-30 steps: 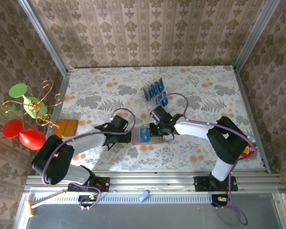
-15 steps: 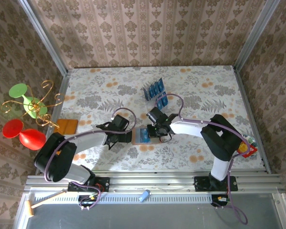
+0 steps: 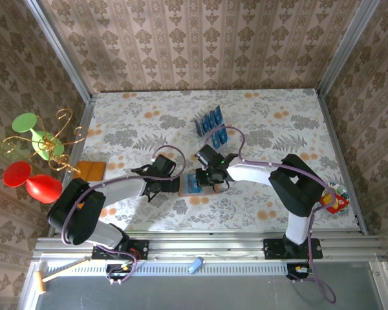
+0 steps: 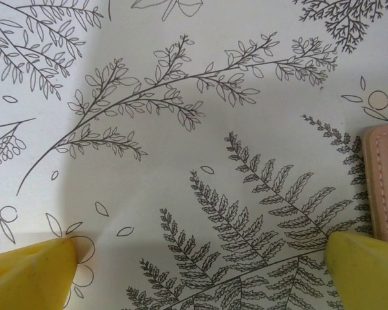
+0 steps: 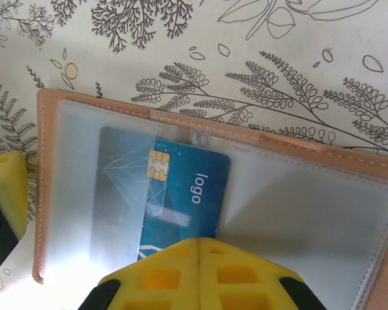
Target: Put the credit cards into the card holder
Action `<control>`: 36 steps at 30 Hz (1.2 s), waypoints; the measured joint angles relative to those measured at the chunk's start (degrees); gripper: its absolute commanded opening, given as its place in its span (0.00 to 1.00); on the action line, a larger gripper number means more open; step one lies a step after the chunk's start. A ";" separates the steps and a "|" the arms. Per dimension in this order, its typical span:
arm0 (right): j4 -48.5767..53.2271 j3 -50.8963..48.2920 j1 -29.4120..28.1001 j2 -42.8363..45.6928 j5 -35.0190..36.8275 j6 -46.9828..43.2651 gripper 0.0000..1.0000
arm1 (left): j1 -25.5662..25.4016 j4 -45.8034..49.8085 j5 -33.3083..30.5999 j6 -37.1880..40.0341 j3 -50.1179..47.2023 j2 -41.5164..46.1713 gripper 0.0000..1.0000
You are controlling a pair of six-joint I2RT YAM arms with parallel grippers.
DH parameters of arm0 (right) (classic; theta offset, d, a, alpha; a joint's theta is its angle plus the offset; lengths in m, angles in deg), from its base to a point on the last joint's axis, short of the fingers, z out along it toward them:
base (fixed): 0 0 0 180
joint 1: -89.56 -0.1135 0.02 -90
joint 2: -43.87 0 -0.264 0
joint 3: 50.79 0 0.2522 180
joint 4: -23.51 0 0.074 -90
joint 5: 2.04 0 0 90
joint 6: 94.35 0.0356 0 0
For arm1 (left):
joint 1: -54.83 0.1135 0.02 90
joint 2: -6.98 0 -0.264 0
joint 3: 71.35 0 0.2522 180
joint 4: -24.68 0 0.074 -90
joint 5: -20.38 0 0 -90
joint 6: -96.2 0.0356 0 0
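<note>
So the credit card [image 5: 181,194] lies with its long axis running from the right gripper [image 5: 200,248] up toward the tan rim of the open card holder [image 5: 90,102]. The chip end points away, and its left half looks frosted under the see-through pocket. The worktop [image 3: 116,123] has a floral print, with patterned wallpaper [image 3: 200,45] all round. The left gripper [image 4: 194,278] is spread wide, low over the worktop with nothing in it, and the card holder's edge is just beside its right finger. The right gripper is shut with nothing in it, its tips at the card's near end, over the holder. Spare cards [image 3: 210,124] stand in a clear rack further back.
</note>
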 measured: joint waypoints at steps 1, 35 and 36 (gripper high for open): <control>-0.02 0.09 -0.07 -0.17 -0.04 0.04 0.08 | 0.00 -0.04 0.00 0.00 0.00 0.00 1.00; -1.42 1.88 -0.02 0.22 -0.92 1.46 0.06 | 0.46 0.11 -0.68 -0.02 0.00 0.17 1.00; -1.42 1.84 -0.02 0.22 -0.90 1.46 0.06 | 0.48 0.09 -0.68 -0.02 0.00 0.17 1.00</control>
